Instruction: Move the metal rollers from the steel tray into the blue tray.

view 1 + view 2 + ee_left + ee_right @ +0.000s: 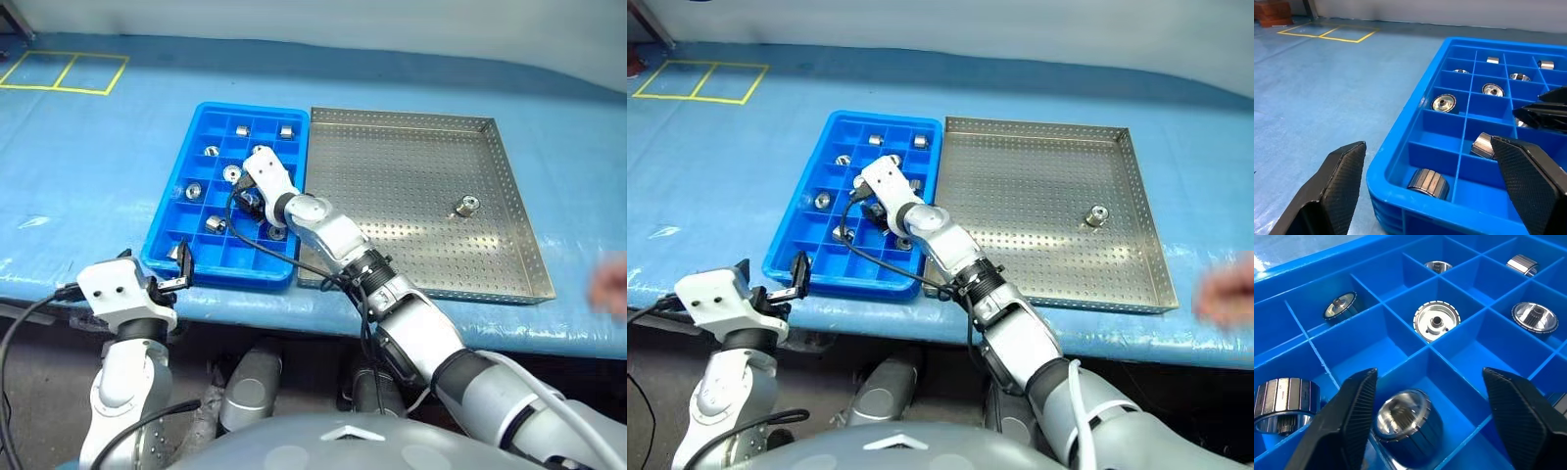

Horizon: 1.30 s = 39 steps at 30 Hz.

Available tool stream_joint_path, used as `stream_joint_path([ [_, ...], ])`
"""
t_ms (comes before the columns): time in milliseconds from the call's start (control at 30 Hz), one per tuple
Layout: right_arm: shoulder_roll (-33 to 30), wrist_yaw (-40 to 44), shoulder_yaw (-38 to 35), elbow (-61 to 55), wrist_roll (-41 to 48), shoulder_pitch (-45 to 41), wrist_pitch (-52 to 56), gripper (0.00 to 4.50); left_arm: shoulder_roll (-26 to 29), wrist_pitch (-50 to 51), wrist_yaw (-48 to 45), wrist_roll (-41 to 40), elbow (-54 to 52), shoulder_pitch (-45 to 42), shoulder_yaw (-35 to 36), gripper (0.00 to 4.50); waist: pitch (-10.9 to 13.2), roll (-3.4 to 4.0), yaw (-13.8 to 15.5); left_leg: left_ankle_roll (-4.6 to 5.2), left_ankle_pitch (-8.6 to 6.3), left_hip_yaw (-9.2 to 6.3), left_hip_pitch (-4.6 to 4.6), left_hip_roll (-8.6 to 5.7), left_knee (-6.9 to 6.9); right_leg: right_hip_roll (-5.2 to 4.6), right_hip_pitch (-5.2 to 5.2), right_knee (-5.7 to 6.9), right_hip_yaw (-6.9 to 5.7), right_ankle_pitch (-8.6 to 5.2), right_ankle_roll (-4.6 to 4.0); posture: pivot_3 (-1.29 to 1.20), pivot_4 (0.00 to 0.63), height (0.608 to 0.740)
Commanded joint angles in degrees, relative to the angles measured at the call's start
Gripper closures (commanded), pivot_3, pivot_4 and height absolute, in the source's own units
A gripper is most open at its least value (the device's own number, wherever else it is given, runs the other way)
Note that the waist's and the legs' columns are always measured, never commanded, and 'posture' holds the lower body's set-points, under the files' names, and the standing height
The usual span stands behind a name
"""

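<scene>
The right end effector [1425, 421] is down in the blue tray [162, 235], near the middle of the frame. Its fingers are wide apart, and a roller [1408, 423] sits between them in one box of the tray. The fingers do not seem to press on it. I think this roller has been let go.

What could go wrong? If the arm lifts at a slant, a finger could catch the roller or a thin blue wall and tip the roller out, or drag the tray along the table [78, 176]. The cable on the arm could also snag the tray's edge.

One more roller [466, 206] lies in the steel tray [411, 255], on its right side. It is well apart from the right end effector, far to the right in the frame. A blurry hand [612, 284] shows at the right edge, so a long reach might bump it.

The left end effector [182, 266] waits wide open and holding nothing, just beside the blue tray's lower left corner.
</scene>
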Motion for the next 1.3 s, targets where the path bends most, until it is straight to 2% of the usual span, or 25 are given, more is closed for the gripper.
stream_joint_path([
  [33, 7.3, -1.4, -1.4, -9.1, 1.5, 0.3, 3.5, 0.54, 0.9, 0.3, -1.0, -0.4, -0.1, -2.4, -0.7, 0.00, 0.0, 0.00, 0.0, -0.01, 0.01, 0.00, -0.07, 0.00, 0.01, 0.00, -0.06, 0.00, 0.00, 0.00, 0.00, 0.39, 0.150, 0.740],
  [200, 3.1, -9.6, -5.8, -24.9, 0.9, 8.2, 7.7, 0.54, 2.3, 2.1, -3.0, -1.4, 2.9, -7.4, -1.8, 0.00, -0.1, -0.06, -0.5, -0.10, 0.05, -0.04, -0.72, -0.01, 0.06, 0.02, -0.64, 0.00, -0.01, 0.07, 0.06, 0.29, 0.150, 0.740],
  [233, 2.5, -12.1, -6.8, -27.5, -0.1, 9.8, 7.7, 0.54, 2.5, 2.4, -3.5, -1.6, 3.5, -8.4, -2.0, 0.00, -0.1, -0.05, -0.6, -0.11, 0.05, -0.03, -0.78, -0.02, 0.08, 0.02, -0.68, -0.01, 0.02, 0.27, 0.31, 0.27, 0.150, 0.740],
  [300, 2.3, -17.5, -10.0, -31.2, -1.4, 12.7, 8.7, 0.54, 3.0, 3.0, -4.4, -1.7, 5.0, -10.3, -2.7, 0.00, -0.1, -0.06, -1.3, -0.11, 0.04, -0.01, -0.81, -0.03, 0.08, 0.01, -0.68, -0.05, 0.02, 0.35, 0.18, 0.24, 0.150, 0.740],
  [400, 2.4, -26.0, -14.5, -34.0, -4.3, 15.9, 9.0, 0.54, 3.9, 3.7, -5.7, -2.0, 7.1, -13.2, -3.5, 0.00, -0.1, -0.05, -2.9, -0.15, 0.06, 0.01, -0.82, -0.02, 0.09, 0.01, -0.70, -0.05, 0.03, 0.34, 0.17, 0.18, 0.150, 0.740],
  [600, 4.7, -39.3, -22.9, -34.6, -7.1, 18.1, 6.9, 0.54, 5.2, 4.5, -7.7, -3.0, 10.0, -17.0, -4.4, 0.00, -0.1, -0.02, -8.2, -0.18, 0.24, 0.07, -0.77, -0.01, 0.12, 0.00, -0.68, 0.00, 0.09, 0.32, 0.12, 0.11, 0.150, 0.740],
  [767, 4.8, -50.0, -28.3, -25.1, -8.3, 13.1, 1.1, 0.54, 5.6, 4.5, -8.7, -3.4, 11.5, -19.0, -5.0, 0.00, -0.1, -0.01, -11.4, -0.13, 0.29, 0.09, -0.71, 0.00, 0.14, 0.00, -0.62, 0.04, 0.14, 0.55, -0.05, 0.08, 0.150, 0.740],
  [900, 2.8, -54.5, -31.2, -14.2, -7.6, 7.4, -4.4, 0.54, 5.4, 4.5, -8.9, -3.4, 11.6, -19.2, -5.2, 0.00, -0.1, 0.01, -12.7, -0.04, 0.37, 0.21, -0.70, 0.00, 0.16, 0.00, -0.64, 0.03, 0.26, 0.66, -0.12, 0.10, 0.150, 0.740],
  [1133, -1.5, -54.7, -36.1, 7.7, -4.6, -2.7, -14.6, 0.54, 5.9, 4.3, -10.0, -3.8, 9.8, -16.9, -6.1, 0.00, -0.1, 0.02, -12.5, 0.06, 0.44, 0.23, -0.69, -0.05, 0.25, 0.00, -0.54, 0.00, 0.35, 0.79, 0.01, 0.14, 0.150, 0.740],
  [1300, -4.1, -57.5, -38.1, 16.7, -4.2, -6.2, -19.2, 0.54, 6.3, 4.0, -10.7, -4.1, 8.5, -14.8, -6.9, 0.00, -0.1, 0.02, -11.8, 0.06, 0.45, 0.19, -0.69, -0.06, 0.20, 0.01, -0.54, 0.00, 0.35, 0.83, 0.06, 0.17, 0.150, 0.740],
])
